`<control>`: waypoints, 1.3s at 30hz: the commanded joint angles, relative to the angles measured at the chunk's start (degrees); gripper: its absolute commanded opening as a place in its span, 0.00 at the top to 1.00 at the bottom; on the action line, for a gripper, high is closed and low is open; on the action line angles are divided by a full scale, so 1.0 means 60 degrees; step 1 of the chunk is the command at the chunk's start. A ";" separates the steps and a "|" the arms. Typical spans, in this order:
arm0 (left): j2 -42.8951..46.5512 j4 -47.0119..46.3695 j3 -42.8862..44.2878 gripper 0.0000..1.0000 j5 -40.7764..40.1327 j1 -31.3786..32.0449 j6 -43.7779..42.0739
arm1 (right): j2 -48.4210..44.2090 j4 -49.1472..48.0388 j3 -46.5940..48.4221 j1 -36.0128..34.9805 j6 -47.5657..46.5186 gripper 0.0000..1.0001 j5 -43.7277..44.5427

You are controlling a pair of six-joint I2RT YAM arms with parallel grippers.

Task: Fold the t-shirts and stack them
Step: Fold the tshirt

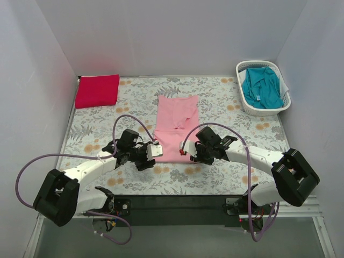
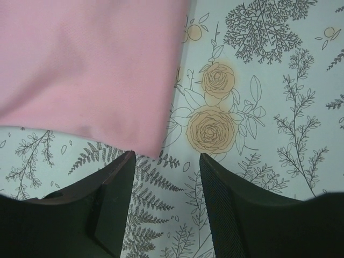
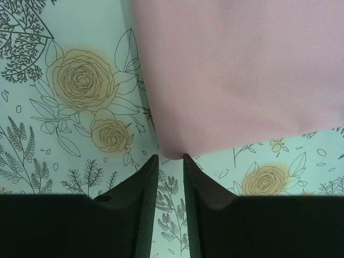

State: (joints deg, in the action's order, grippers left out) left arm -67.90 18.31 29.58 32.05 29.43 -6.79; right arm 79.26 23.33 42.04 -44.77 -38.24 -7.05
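Note:
A light pink t-shirt (image 1: 175, 128) lies folded lengthwise in the middle of the floral cloth. My left gripper (image 1: 152, 157) is at its near left corner and my right gripper (image 1: 188, 155) at its near right corner. In the left wrist view the jaws (image 2: 166, 160) stand half open and empty, with the pink shirt's (image 2: 91, 70) corner just ahead of one finger. In the right wrist view the jaws (image 3: 171, 157) are open by a narrow gap, and the pink shirt's (image 3: 236, 75) corner lies right at their tips. A folded bright red shirt (image 1: 97, 90) lies at the far left. A teal shirt (image 1: 262, 86) is bunched in the basket.
The grey-and-orange floral cloth (image 1: 226, 102) covers the table. A white slatted laundry basket (image 1: 246, 102) stands at the far right corner. White walls close in the left, back and right sides.

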 commanded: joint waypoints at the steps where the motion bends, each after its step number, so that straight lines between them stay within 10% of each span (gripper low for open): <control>1: -0.0051 -0.0604 -0.0067 0.50 -0.0039 0.0105 -0.0451 | -0.0188 -0.0417 0.0010 -0.0183 -0.0248 0.69 0.0165; 15: -0.1222 -0.1264 -0.0286 0.55 -0.0376 0.0222 -0.1051 | 0.0573 -0.1280 -0.0385 -0.0638 -0.0424 0.67 -0.0012; 28: -0.0697 -0.0387 0.0267 1.00 -0.0113 0.0237 -0.0437 | 0.0224 -0.0552 -0.0372 -0.0712 -0.0526 0.99 0.0282; 39: 0.0475 0.1957 0.1661 1.00 0.0765 0.0237 -0.0231 | -0.1109 0.1925 0.1139 -0.0726 -0.1038 0.99 -0.0845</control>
State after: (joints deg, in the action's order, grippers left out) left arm -68.36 23.51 37.82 32.67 30.65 -8.27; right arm 75.50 28.16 48.14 -48.82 -42.57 -8.19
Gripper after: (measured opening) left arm 0.024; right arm 0.022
